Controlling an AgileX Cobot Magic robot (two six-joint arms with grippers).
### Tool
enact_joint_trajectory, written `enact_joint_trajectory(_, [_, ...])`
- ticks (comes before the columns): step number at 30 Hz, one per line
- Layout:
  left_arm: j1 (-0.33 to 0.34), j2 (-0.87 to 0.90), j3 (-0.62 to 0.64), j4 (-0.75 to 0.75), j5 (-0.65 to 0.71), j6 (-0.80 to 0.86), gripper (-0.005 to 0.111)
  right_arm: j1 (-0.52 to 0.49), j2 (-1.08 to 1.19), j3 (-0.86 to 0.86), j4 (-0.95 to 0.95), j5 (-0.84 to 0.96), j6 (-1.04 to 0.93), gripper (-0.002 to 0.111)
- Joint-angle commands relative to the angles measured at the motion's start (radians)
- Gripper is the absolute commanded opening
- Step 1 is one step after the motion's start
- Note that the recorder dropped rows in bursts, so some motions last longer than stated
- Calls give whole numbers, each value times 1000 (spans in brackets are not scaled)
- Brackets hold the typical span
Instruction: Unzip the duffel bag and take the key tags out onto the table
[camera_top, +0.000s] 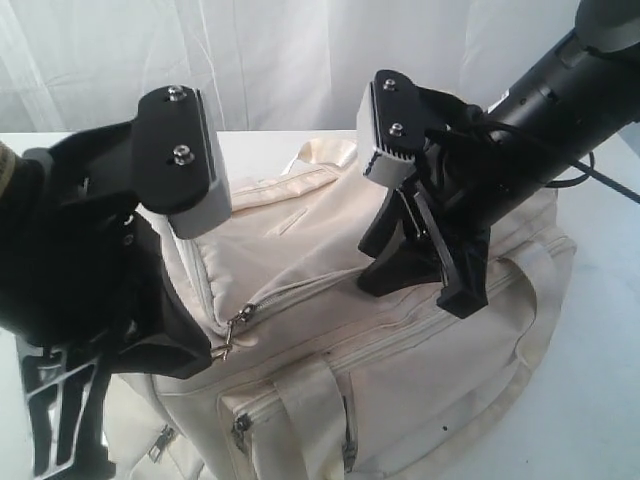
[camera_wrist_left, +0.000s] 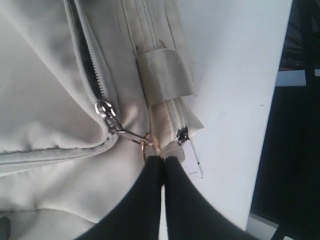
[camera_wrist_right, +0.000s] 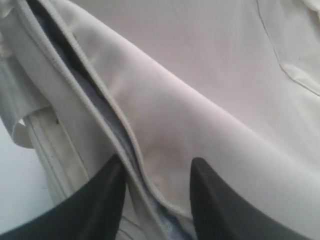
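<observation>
Left arm (camera_top: 90, 300) fills the near lower-left corner of the exterior view, reaching onto the corner of the duffel bag (camera_top: 400, 380). Left tool (camera_wrist_left: 163, 161): fingers pressed together, pinching the gold ring (camera_wrist_left: 150, 147) on the end of the zipper pull (camera_wrist_left: 125, 131). The pull runs taut from the ring back to the metal slider (camera_wrist_left: 104, 110).

On one side of the slider the main zipper is parted, with dark lining showing in the gap (camera_wrist_left: 82, 55). On the other side the teeth are closed (camera_wrist_left: 50, 156).

Just beside the left tool is a second, dark slider (camera_wrist_left: 182, 135) on a side-pocket zipper, with a webbing band (camera_wrist_left: 165, 75) stitched across that zipper.

Right tool (camera_wrist_right: 157, 160): fingers spread, pointing down onto the top of the bag near its middle. It straddles the open zipper edge, and the piped fabric lip (camera_wrist_right: 125, 120) passes between the fingers. Grey lining (camera_wrist_right: 95, 95) shows in the slit beside it. Cannot tell whether either finger presses the fabric.

The bag sits on the white bench (camera_top: 600, 380), top panel up, with a strap handle (camera_top: 310, 410) hanging down the near side. The two tools are well apart, the left at the bag's corner and the right mid-top.
</observation>
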Motion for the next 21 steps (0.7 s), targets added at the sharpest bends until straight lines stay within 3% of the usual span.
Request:
enact_joint_trajectory(1, [-2,-3,31,-22,-54,3,0,-11,-43,-1,-3,-71,-4,44])
enact_joint_trajectory(9, [-2,-3,31,-22,-102,21,0,-11,-105,-32,-14,-293,45,46])
enact_joint_trajectory(16, [-2,-3,31,-22,-110,23,0,22,-21,-32,-7,-96,22,47])
enact_joint_trajectory(21, [-2,-3,31,-22,-112,23,0,74,6,-32,-3,-88,18,59])
